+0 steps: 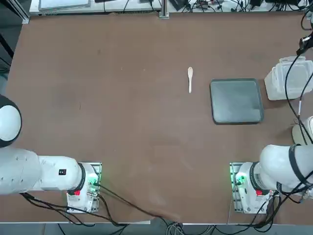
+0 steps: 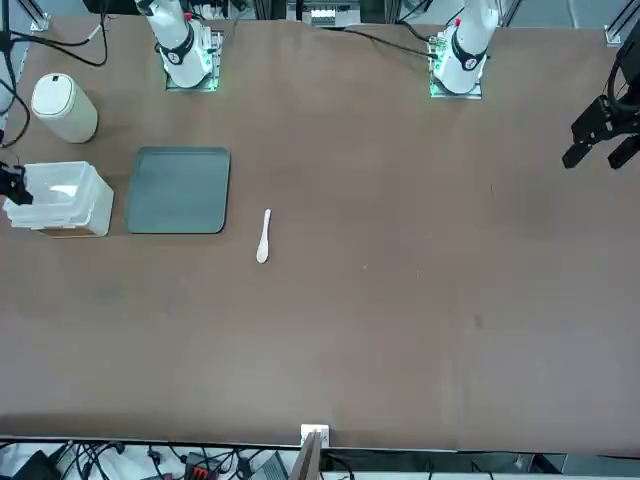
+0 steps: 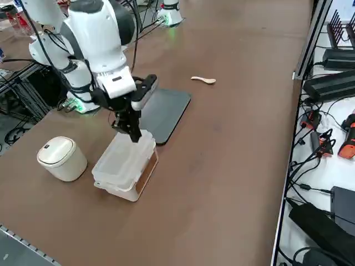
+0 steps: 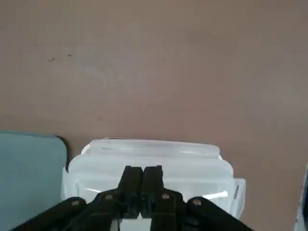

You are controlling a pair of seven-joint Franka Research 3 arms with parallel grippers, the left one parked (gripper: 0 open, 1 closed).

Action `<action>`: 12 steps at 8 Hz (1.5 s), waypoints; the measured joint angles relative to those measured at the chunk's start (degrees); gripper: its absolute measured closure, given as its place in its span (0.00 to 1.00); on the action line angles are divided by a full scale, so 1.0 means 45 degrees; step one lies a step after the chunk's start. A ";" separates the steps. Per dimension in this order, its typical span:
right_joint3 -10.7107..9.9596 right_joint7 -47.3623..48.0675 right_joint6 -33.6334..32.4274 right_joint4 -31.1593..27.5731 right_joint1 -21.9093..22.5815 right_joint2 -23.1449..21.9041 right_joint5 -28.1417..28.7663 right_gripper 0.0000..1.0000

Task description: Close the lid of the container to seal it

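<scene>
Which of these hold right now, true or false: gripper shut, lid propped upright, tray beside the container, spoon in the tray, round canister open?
1. The right gripper is shut, at the container. True.
2. The lid stands upright, away from the container. False: it lies over the container's top.
3. The grey tray is beside the container. True.
4. The white spoon lies in the tray. False: it lies on the table.
5. The round canister is open. False: its top is covered.

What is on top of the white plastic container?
Its translucent lid lies over the container. The right pincer is above the lid's edge, fingers shut. I cannot tell whether anything is inside; the lid covers it.
</scene>
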 joint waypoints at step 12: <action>0.0028 -0.0268 0.0946 -0.0512 -0.0252 0.0444 0.0264 0.99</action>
